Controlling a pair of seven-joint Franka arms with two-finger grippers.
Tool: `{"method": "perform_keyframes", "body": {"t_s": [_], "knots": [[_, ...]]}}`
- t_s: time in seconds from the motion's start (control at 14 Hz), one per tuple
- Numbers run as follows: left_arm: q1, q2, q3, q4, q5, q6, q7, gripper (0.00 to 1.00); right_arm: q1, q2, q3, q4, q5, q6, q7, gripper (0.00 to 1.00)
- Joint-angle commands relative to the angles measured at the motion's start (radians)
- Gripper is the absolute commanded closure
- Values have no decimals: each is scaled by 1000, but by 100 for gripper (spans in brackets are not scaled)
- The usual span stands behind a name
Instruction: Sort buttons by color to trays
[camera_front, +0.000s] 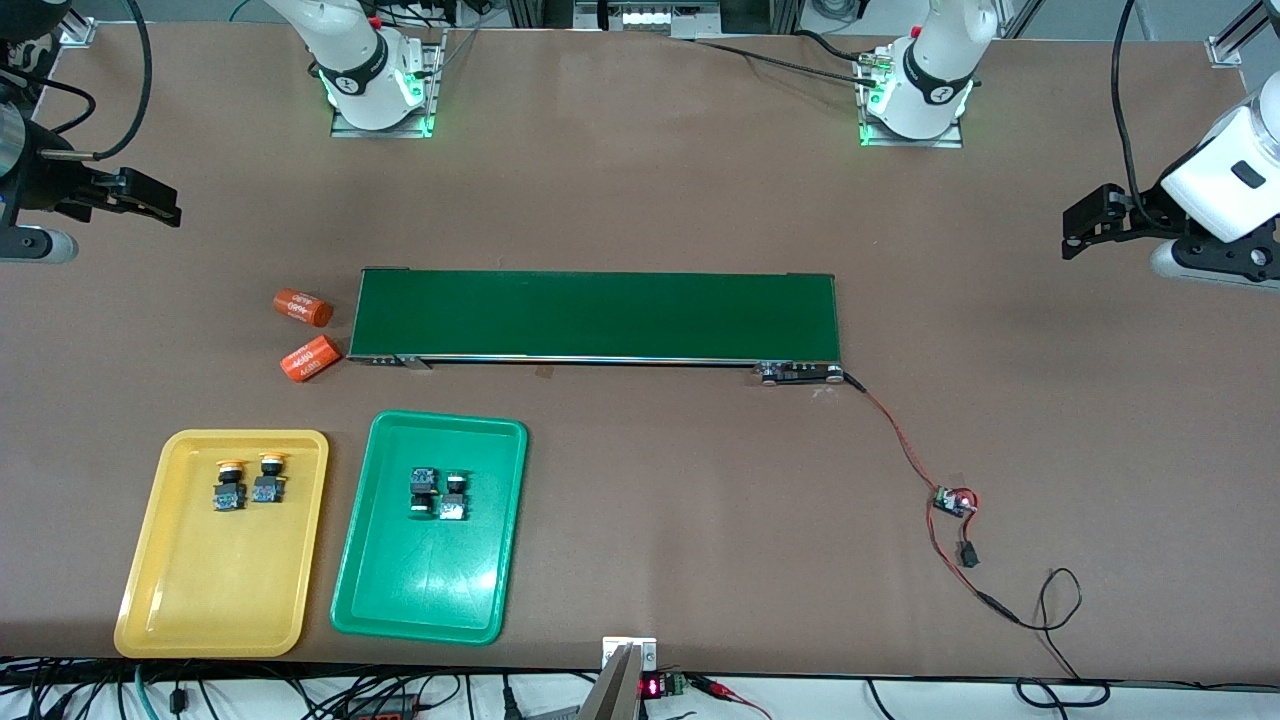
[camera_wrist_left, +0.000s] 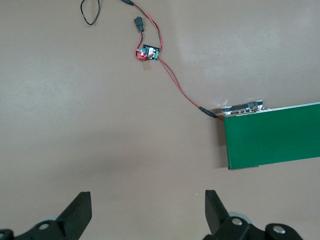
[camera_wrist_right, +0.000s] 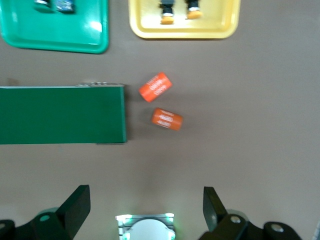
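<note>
Yellow plastic tray (camera_front: 150, 600): both yellow-capped buttons (camera_front: 247, 482) inside | green plastic tray (camera_front: 505, 520): both green-capped buttons (camera_front: 437, 492) inside | left hand (camera_front: 1082, 222), right hand (camera_front: 150, 205): spread, empty, waiting at tabletop ends | risk: needless regrasp could mix colours.

There are two trays, one yellow tray (camera_front: 150, 580) and one green tray (camera_front: 400, 590). Four buttons sit in them: two yellow buttons (camera_front: 248, 481) and two green buttons (camera_front: 438, 493). Two orange cylinders (camera_front: 305, 333) lie beside one conveyor belt (camera_front: 598, 315).

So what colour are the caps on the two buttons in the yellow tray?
Yellow-orange caps on both buttons in the yellow tray; clearest in the front view.
</note>
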Motion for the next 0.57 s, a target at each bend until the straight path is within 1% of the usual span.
{"method": "perform_keyframes", "body": {"t_s": [0.0, 0.5], "knots": [[-4, 14, 1, 32, 19, -19, 8, 0, 7, 7, -1, 6, 66, 61, 14, 0], [-4, 14, 1, 32, 19, -19, 10, 0, 11, 11, -1, 9, 64, 64, 14, 0]]}}
